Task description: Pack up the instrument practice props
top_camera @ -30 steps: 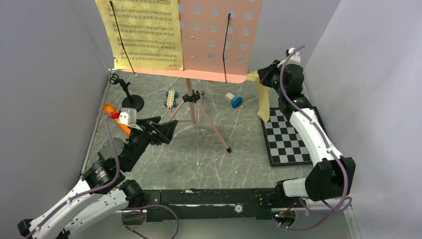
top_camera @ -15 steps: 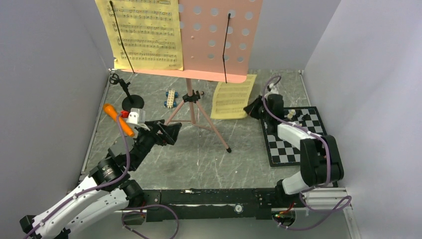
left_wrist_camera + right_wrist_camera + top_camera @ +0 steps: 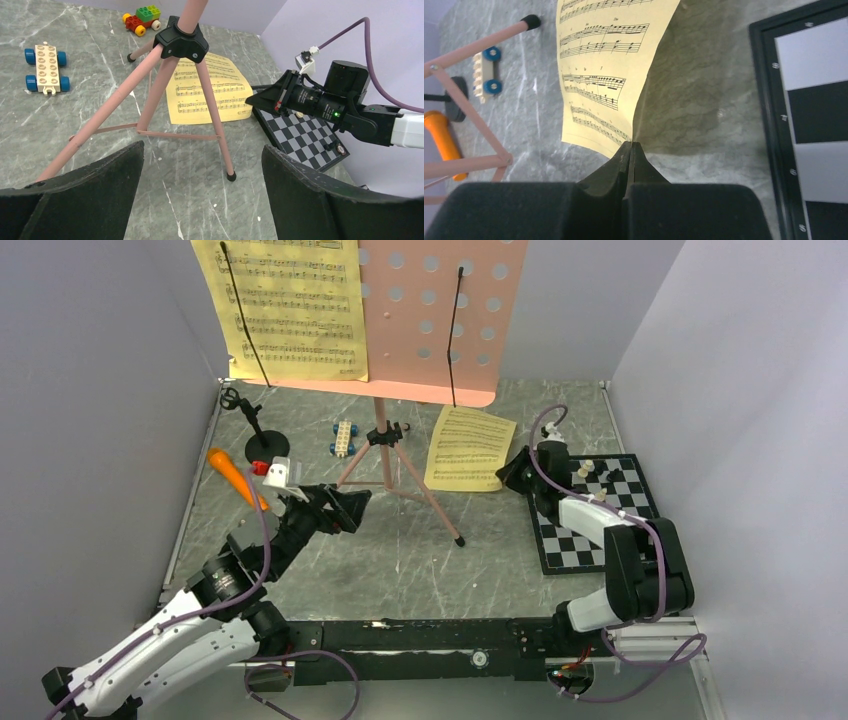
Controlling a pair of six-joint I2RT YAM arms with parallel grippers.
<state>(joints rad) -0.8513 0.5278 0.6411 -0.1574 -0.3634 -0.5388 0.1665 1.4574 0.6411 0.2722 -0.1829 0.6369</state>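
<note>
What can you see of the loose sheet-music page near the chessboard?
The loose page: thin yellow paper, black printed staves. It lies mostly flat on the grey table, between the pink stand's legs and the chessboard. The right gripper is shut on its near corner, holding that edge off the table; shadow shows beneath.

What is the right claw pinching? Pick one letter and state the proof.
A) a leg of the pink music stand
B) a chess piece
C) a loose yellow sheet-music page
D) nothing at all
C: in the right wrist view the right claw is shut on a corner of the yellow sheet-music page, with the chessboard off to one side and untouched.
</note>
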